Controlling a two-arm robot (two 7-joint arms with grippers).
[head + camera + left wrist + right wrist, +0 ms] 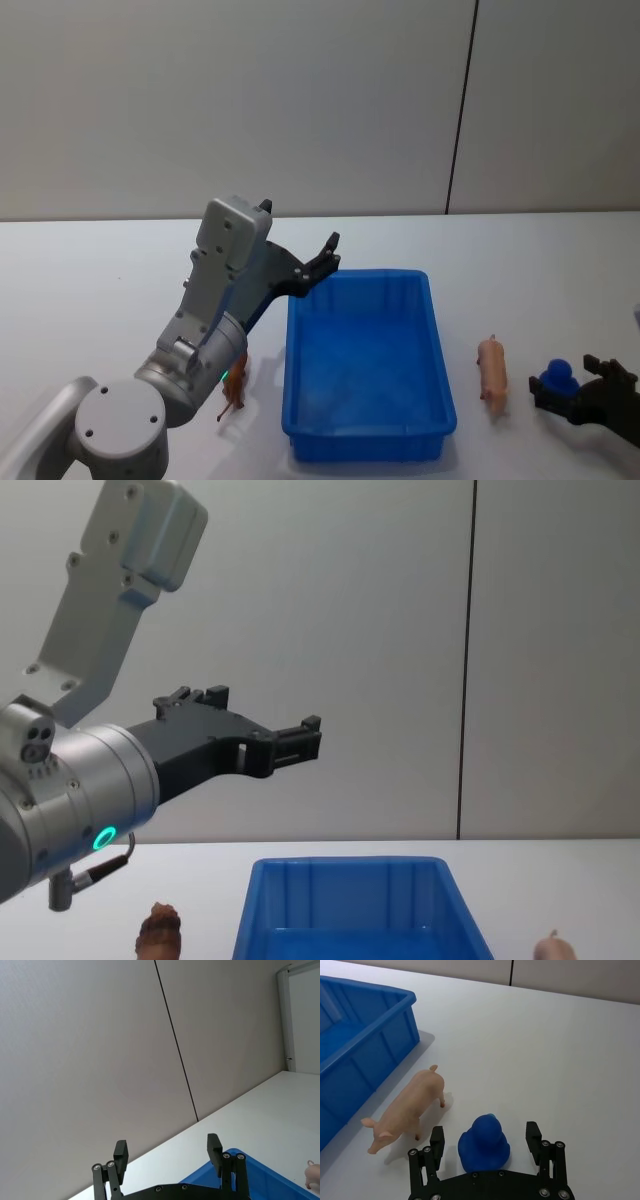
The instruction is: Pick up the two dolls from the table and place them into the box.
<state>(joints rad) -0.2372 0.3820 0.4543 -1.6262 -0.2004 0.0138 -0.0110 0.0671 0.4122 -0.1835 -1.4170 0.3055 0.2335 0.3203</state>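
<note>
The pale pink pig doll (491, 370) lies on the white table (100, 290) just right of the blue box (365, 445). In the right wrist view the pig (410, 1107) stands beside the box wall (365, 1055). The brown doll (235, 387) stands left of the box, partly hidden behind my left arm; the chest view shows the brown doll (160, 930) too. My left gripper (325, 258) hangs open and empty, high over the box's far left corner. My right gripper (485, 1137) is open low at the table's right.
A small blue duck-shaped toy (484, 1142) sits between the right gripper's open fingers (533, 1135), with gaps on both sides. The box (350, 900) has nothing in it. A grey wall with a dark vertical seam (460, 110) backs the table.
</note>
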